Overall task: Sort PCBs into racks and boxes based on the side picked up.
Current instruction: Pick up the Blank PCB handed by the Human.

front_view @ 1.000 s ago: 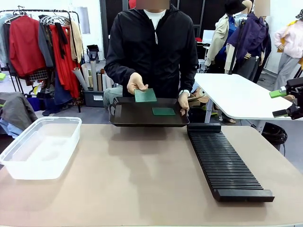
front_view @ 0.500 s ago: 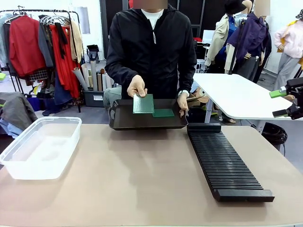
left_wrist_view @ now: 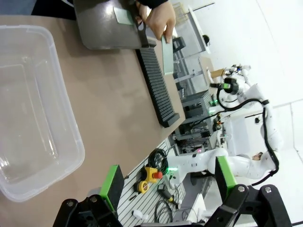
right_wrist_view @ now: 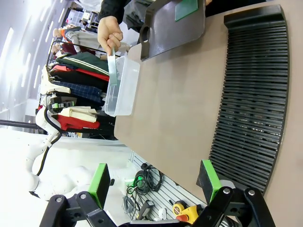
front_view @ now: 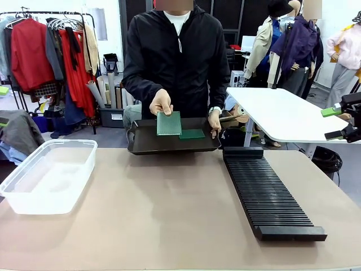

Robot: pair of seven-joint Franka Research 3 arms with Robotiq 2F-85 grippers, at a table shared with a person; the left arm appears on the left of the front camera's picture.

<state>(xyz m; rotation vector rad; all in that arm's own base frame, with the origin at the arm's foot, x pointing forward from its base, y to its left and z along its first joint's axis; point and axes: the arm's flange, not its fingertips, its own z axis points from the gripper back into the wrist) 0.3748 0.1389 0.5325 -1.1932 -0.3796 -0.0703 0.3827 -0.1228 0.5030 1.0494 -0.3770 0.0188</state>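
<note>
A person's hand holds one green PCB [front_view: 168,123] upright above the shallow black tray [front_view: 145,145]; the same board shows edge-on in the left wrist view [left_wrist_view: 167,56] and the right wrist view [right_wrist_view: 112,71]. A second PCB [front_view: 192,134] lies flat in the tray. The long black slotted rack [front_view: 265,192] lies on the table's right side. The clear plastic tub [front_view: 48,175] stands empty at the left. My right gripper [front_view: 337,123] hangs open at the far right edge, off the table. My left gripper [left_wrist_view: 168,182] is open, with nothing between its green pads, above the near left corner by the tub [left_wrist_view: 28,109].
The person stands at the far edge and holds the tray's right rim with the other hand [front_view: 214,121]. A white table [front_view: 282,116] stands behind at the right and a clothes rail [front_view: 51,51] at the back left. Bare brown tabletop [front_view: 169,209] lies between tub and rack.
The person has lifted the PCB from a flat tilt over the tray to upright, its face turned toward me, and the tray has shifted slightly left. Neither gripper has moved.
</note>
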